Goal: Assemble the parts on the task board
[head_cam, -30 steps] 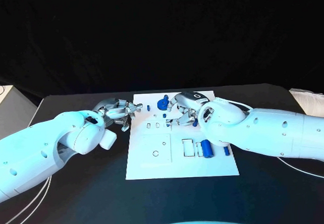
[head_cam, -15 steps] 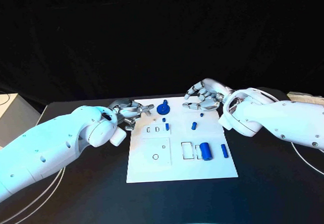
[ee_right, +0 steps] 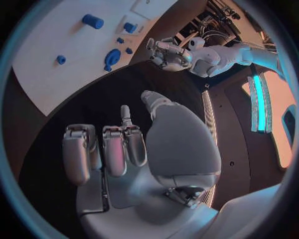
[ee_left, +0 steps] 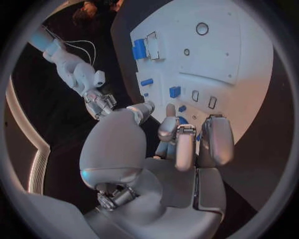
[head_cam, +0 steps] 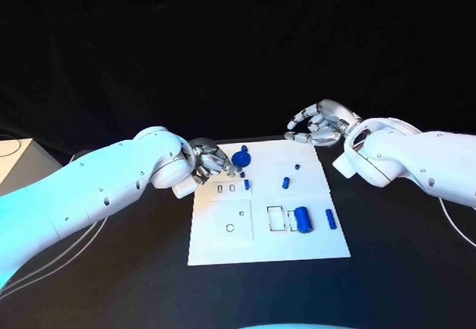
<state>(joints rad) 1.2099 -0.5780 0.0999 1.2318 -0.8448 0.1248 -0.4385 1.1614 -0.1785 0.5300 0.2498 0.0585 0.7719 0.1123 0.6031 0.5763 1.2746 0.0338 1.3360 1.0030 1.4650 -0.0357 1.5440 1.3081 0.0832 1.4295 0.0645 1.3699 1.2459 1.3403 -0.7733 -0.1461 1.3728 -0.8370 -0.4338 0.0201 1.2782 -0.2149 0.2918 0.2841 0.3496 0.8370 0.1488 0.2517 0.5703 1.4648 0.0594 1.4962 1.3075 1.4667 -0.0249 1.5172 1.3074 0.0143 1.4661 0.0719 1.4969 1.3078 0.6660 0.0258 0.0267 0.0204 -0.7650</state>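
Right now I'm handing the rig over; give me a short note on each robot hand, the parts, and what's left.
Left robot hand: holds nothing, at the task board's far left corner, beside the round blue part.
Right robot hand: holds nothing, raised beyond the board's far right corner.
Parts: a large blue cylinder and a slim blue pin lie loose near the slots; a small blue piece lies mid-board.
Left: assembly looks unfinished.
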